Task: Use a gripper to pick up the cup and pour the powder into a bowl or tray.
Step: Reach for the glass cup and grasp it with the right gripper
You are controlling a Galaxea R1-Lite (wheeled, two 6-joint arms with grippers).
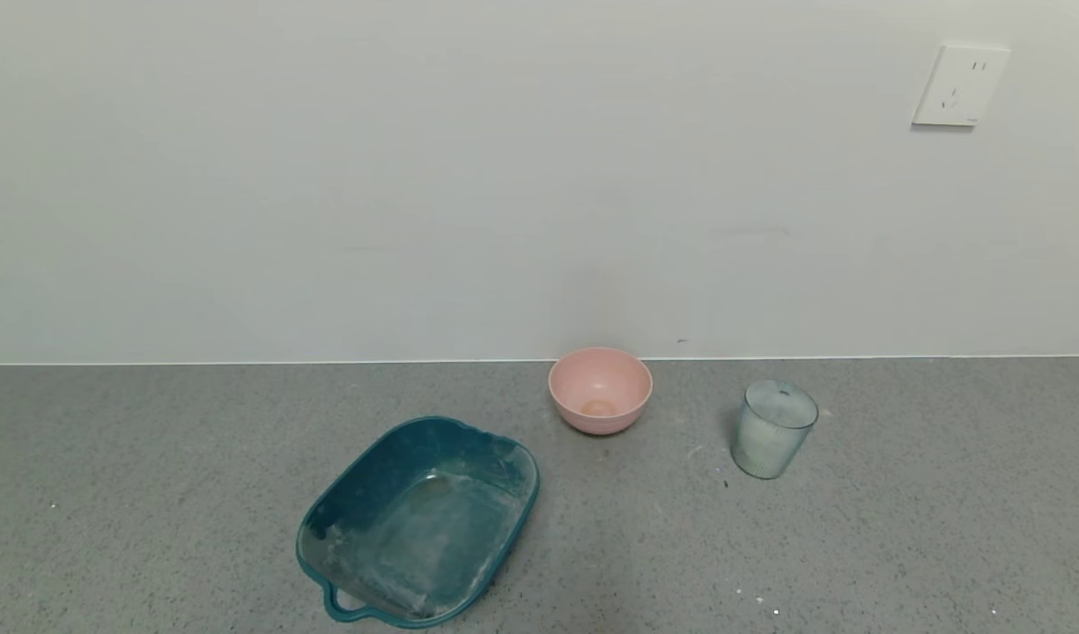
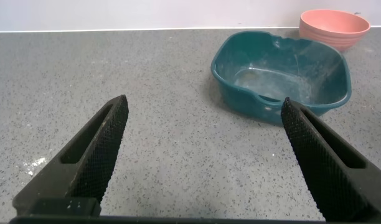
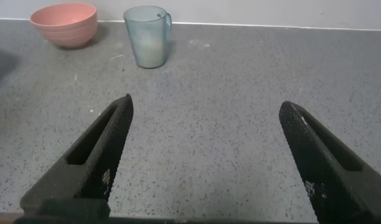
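- Table: grey speckled surface running back to a plain white wall; a few white specks scattered over it.
- Cup: translucent pale blue-green tumbler with fine vertical ribs, standing upright on the table at the robot's right, well apart from the tray. The right wrist view shows a small handle on one side.
- Powder: off-white fill seen through the cup's lower wall; its level cannot be told exactly.
- Tray: dark teal, rounded-rectangular, loop handle at its near end; inside smeared with white dust. It sits left of centre, near the front of the table.
- Pink bowl: round, upright, near the wall, between tray and cup; a faint tan patch at its bottom.
- Wall socket: white plate high on the wall at the right.
- Left gripper: fingers spread wide, empty, above bare table, facing the tray from well short of it.
- Right gripper: fingers spread wide, empty, above bare table, facing the cup from well short of it.
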